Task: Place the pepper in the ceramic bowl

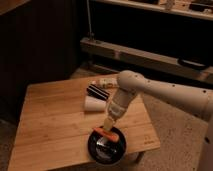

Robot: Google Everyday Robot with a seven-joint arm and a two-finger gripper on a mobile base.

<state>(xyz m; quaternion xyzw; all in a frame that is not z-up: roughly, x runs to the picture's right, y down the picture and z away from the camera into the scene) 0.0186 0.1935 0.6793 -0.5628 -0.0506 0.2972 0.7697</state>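
My white arm [165, 92] reaches in from three o'clock, bends at its rounded joint and drops toward six, setting my pincer [109, 125] just over the twelve o'clock rim of the ceramic bowl [106, 147]. The pincer is clamped on the pepper [106, 133], which slants down to the right across the bowl's upper edge, apparently not resting inside. The glossy black bowl sits at the desk's [50, 125] six o'clock edge. At the arm's nine o'clock lies a white cup [95, 104], tipped over.

one gripper [108, 127], one pepper [106, 133], one ceramic bowl [107, 151]
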